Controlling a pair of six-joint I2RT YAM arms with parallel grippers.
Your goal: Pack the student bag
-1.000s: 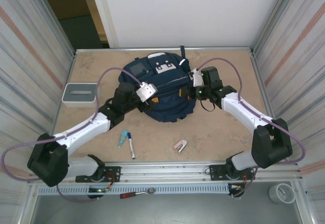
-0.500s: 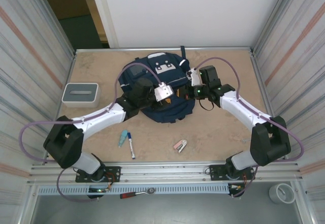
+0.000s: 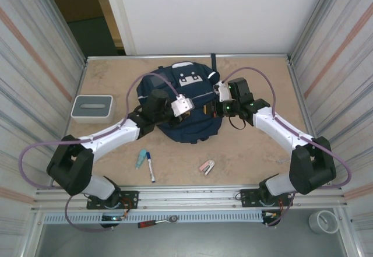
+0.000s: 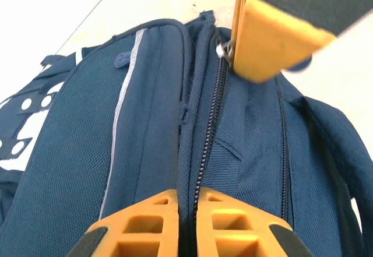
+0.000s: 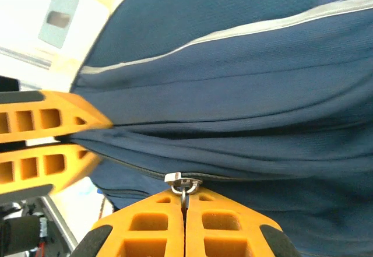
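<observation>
Looking down, student bag (image 3: 189,102): navy, white stripes, white patch, lying on the table (image 3: 256,146)
Top view, left gripper (image 3: 189,106): on the bag's middle; 1 second ago further left with jaws apart
Top view, right gripper (image 3: 218,89): at the bag's right side, roughly as before
Left wrist, left gripper (image 4: 186,196): clamped shut on the fold beside the zip (image 4: 213,111)
Right wrist, right gripper (image 5: 184,197): closed on the metal zipper pull (image 5: 182,181)
</observation>
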